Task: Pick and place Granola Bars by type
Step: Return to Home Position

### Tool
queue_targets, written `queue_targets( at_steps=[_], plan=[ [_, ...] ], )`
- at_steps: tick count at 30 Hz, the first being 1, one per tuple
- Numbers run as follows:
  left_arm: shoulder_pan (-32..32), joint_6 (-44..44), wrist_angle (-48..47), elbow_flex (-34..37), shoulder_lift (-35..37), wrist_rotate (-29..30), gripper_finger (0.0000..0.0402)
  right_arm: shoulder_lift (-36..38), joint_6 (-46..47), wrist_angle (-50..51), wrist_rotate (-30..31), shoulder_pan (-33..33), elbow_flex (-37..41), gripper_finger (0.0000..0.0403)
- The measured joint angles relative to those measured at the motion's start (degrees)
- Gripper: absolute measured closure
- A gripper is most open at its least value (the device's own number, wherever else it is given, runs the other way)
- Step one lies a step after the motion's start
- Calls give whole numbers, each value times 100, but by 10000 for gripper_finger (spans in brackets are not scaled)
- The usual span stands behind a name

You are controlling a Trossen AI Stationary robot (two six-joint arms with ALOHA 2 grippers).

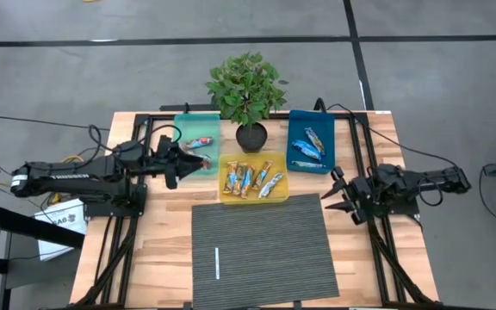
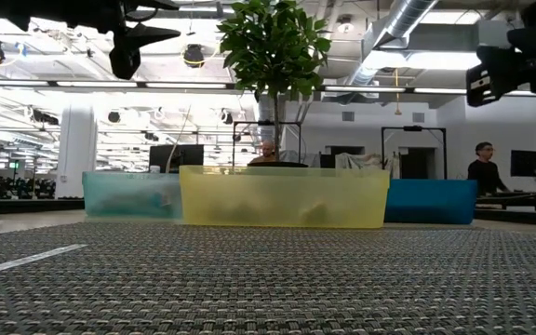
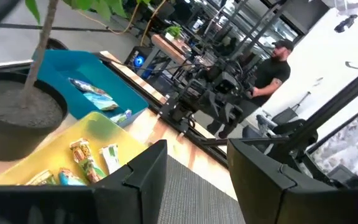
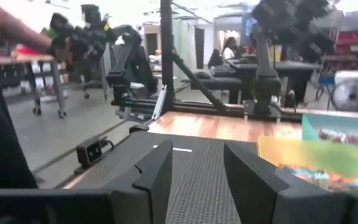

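High view: Granola Bars [image 1: 250, 179] in bins [image 1: 254, 199]

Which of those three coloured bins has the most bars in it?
The yellow bin, the middle one in front of the potted plant: it holds a row of several bars, while the green bin and blue bin hold fewer.

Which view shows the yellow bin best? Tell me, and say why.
The high view: the yellow bin shows whole from above, with the bars inside it. The low view gives only its translucent front wall; each wrist view catches just part of it.
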State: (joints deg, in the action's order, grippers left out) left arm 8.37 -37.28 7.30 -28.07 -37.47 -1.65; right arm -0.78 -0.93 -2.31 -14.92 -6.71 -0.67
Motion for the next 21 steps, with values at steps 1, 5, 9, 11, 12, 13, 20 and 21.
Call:
queue_targets(
  at_steps=[1,5,9,11,12,13,20,21],
  plan=[
    [-34,3,27,44,2,-3,242,0,148,2,0,32,0,265],
    [-210,3,308,459,80,-135,242,0,547,4,0,95,0,266],
    [-331,210,1120,1104,217,-366,242,0,591,7,-2,93,0,263],
    [-331,228,1280,1433,336,-575,242,0,591,9,-2,93,0,262],
    [-331,221,1375,1622,404,-695,242,0,593,9,-2,93,0,261],
    [-331,200,1459,1793,465,-828,242,0,593,9,-2,91,0,261],
    [-353,461,2081,2566,888,-1635,242,0,593,11,-2,91,0,266],
    [-365,562,2079,2628,957,-1675,242,0,593,11,-2,91,0,266]
  ],
)
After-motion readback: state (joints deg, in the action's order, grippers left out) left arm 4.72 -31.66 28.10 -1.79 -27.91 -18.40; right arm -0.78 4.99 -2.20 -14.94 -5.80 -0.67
